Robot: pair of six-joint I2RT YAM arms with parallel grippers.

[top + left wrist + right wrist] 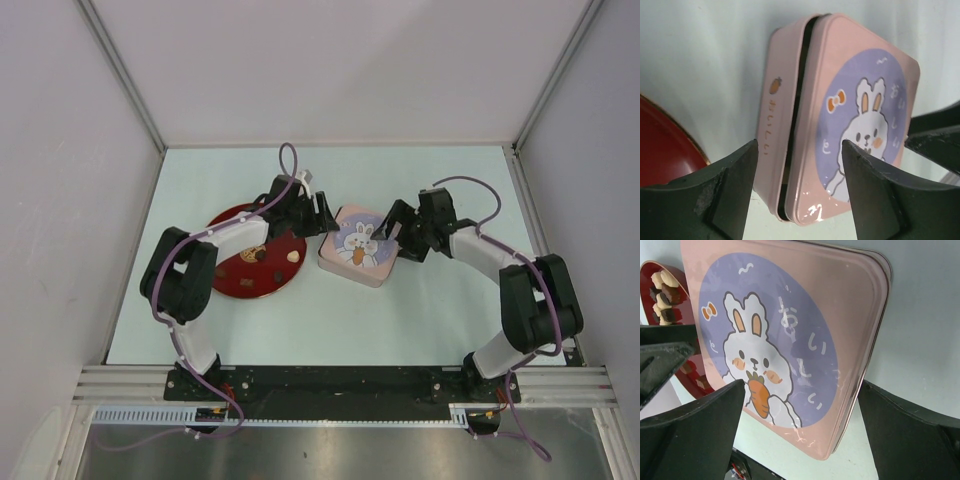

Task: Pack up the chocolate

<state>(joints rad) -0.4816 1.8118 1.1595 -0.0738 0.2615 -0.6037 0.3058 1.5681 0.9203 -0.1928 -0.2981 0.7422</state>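
The chocolate (253,255) lies as several small dark and cream pieces on a red plate (228,275); some of it also shows in the right wrist view (662,290). A pink square tin (360,246) stands right of the plate. Its bunny lid (860,115) sits on it slightly ajar, with a dark gap along one side. My left gripper (323,220) is open at the tin's left edge, its jaws astride a corner (799,150). My right gripper (395,232) is open at the tin's right edge, its jaws astride another corner (802,390). The tin's inside is hidden.
The pale green table (420,310) is walled in by white panels at the back and sides. The plate's rim (670,130) lies close to the left gripper. The right gripper's fingers (935,137) show beyond the tin in the left wrist view.
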